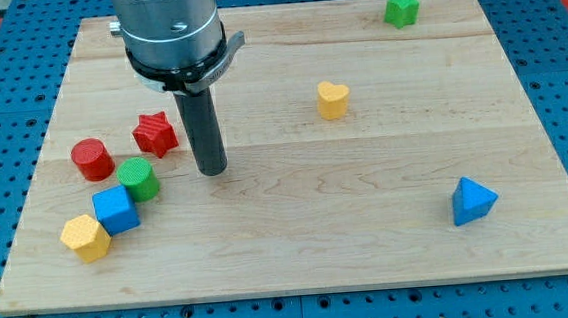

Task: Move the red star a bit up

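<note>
The red star [155, 134] lies on the wooden board at the view's left. My tip [213, 170] rests on the board just right of the star and a little lower, with a small gap between them. A red cylinder [92, 158] sits left of the star. A green cylinder [138, 178] sits below the star, left of my tip.
A blue cube [116, 209] and a yellow hexagonal block [86, 237] lie below the green cylinder. A yellow heart [333, 99] is at centre right, a green star [402, 8] at top right, a blue triangular block [472, 201] at lower right. The board [300, 238] sits on blue pegboard.
</note>
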Tool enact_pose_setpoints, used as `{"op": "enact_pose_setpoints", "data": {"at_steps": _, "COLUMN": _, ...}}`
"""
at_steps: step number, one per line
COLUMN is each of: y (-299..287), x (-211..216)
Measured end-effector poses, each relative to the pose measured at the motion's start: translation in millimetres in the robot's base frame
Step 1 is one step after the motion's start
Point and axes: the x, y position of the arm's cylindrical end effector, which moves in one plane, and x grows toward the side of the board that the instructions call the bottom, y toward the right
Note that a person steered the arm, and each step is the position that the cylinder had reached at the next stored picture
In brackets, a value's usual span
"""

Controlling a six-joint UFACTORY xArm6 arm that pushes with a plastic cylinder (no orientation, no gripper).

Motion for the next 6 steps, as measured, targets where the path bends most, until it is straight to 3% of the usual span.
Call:
{"op": "enact_pose_setpoints", "data": {"at_steps": 4, "y": -6.4, "x": 6.2}}
{"op": "enact_pose_setpoints", "data": {"at_steps": 6, "y": -78.8, "x": -33.9}}
